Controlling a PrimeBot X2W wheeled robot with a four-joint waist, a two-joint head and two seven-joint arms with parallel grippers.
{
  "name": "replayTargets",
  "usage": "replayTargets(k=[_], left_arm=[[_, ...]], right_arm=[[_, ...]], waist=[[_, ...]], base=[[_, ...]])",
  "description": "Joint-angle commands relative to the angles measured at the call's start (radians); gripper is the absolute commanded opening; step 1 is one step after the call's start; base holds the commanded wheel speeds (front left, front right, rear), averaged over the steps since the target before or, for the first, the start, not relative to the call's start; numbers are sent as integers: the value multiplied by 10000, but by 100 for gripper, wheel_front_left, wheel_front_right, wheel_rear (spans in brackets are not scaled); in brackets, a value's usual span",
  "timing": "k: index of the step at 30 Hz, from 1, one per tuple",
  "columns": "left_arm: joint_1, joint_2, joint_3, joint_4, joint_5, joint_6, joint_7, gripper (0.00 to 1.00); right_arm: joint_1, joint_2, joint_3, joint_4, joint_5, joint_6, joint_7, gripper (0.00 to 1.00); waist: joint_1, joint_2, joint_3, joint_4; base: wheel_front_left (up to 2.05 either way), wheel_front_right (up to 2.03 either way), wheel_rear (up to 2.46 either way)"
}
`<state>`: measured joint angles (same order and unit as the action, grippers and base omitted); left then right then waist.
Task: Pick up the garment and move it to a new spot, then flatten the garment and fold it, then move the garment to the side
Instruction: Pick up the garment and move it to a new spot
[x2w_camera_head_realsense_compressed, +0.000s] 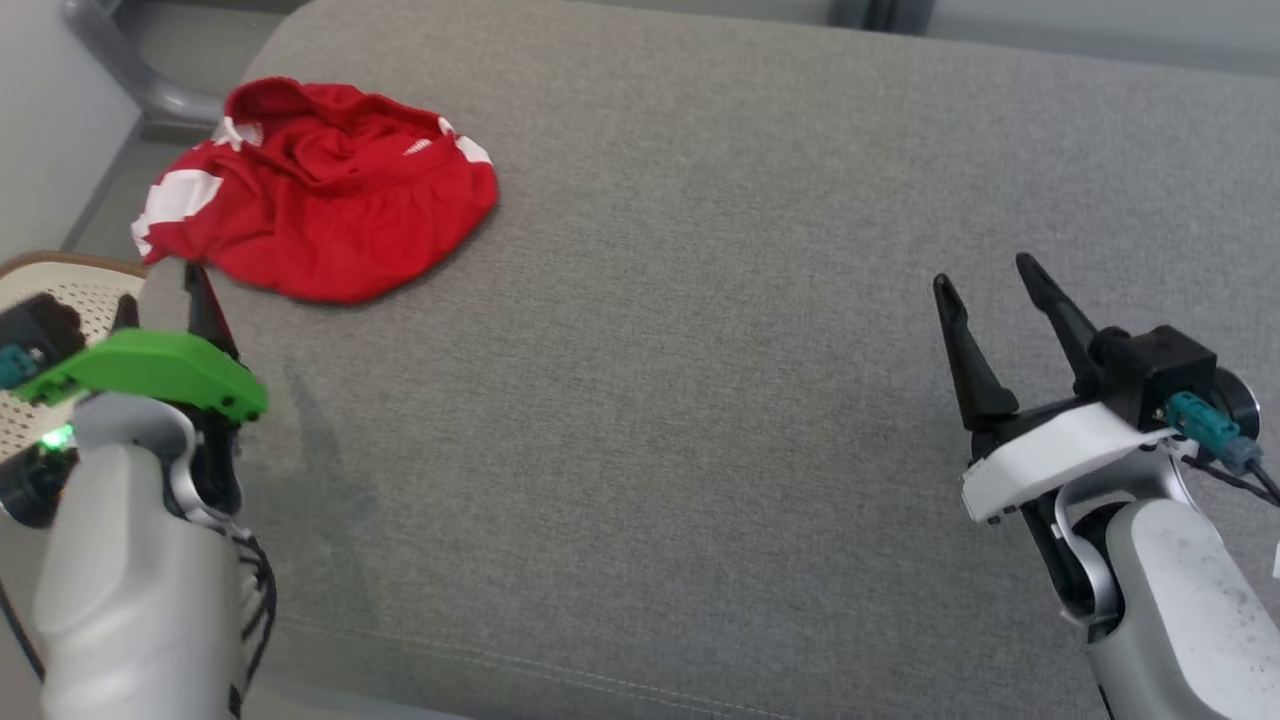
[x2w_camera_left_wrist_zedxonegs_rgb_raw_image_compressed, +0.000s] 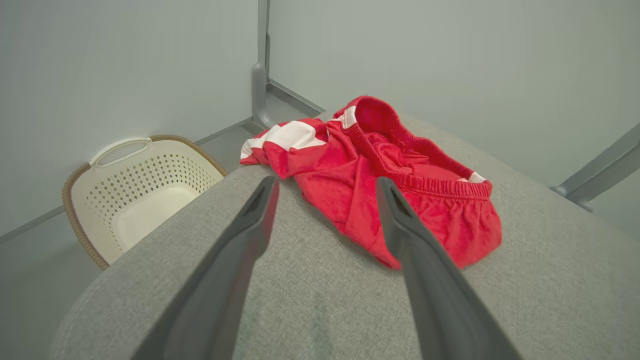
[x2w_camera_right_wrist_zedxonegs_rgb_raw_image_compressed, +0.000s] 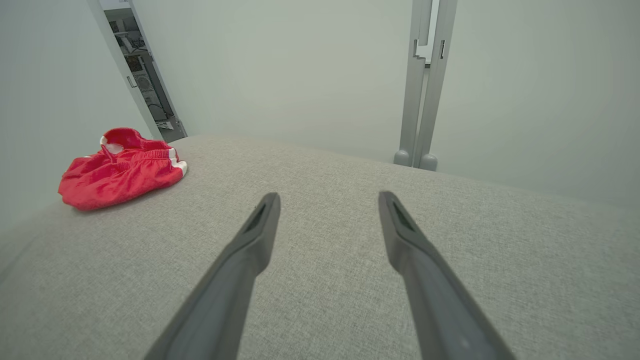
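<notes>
**Red shorts crumpled at the cushion's far left corner, both grippers open and empty**

The red shorts (x2w_camera_head_realsense_compressed: 330, 210) lie in a loose heap on the grey fabric cushion (x2w_camera_head_realsense_compressed: 700, 400), at its far left corner as the head view shows it. White patches show along the heap's left side. The gathered elastic waistband faces up and gapes open. In the left wrist view the white-patched end reaches the cushion's edge.

The left gripper (x2w_camera_head_realsense_compressed: 160, 290) hangs over the cushion's left edge, just short of the near side of the shorts. Its two dark fingers are spread apart with nothing between them. In the left wrist view one fingertip overlaps the red cloth, but whether it touches cannot be told.

The right gripper (x2w_camera_head_realsense_compressed: 983, 272) hovers over bare cushion on the right, well apart from the shorts. Its fingers are likewise spread and hold nothing.

A cream perforated laundry basket (x2w_camera_left_wrist_zedxonegs_rgb_raw_image_compressed: 145, 175) with a brown woven rim stands on the floor beside the cushion's left edge, close to the left gripper.
</notes>
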<state>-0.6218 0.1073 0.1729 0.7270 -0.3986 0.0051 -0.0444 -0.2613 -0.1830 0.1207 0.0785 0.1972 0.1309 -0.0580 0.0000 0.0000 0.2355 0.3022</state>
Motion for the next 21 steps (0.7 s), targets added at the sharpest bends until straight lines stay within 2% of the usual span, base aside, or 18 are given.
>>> replayTargets(k=[1, 11, 16, 21], left_arm=[[-627, 219, 144, 223, -232, 42, 202, 100], [-2401, 1285, 870, 1548, -1031, 238, 1375, 100], [-2439, 1605, 813, 1957, -959, 386, 1670, 100], [-2157, 1655, 646, 2427, -882, 401, 2068, 100]], right_arm=[[-264, -122, 8, -235, -87, -3, 74, 100], [-888, -179, 201, -1478, 63, -3, 352, 100], [-947, -73, 190, -1451, 130, -3, 246, 100], [-844, -12, 210, -1198, 178, -3, 100, 100]], waist=[[0, 0, 1471, -1211], [0, 0, 3297, -2351], [0, 0, 3539, -2574], [0, 0, 3268, -2685]], base=[[0, 0, 0], [0, 0, 0], [0, 0, 0], [0, 0, 0]])
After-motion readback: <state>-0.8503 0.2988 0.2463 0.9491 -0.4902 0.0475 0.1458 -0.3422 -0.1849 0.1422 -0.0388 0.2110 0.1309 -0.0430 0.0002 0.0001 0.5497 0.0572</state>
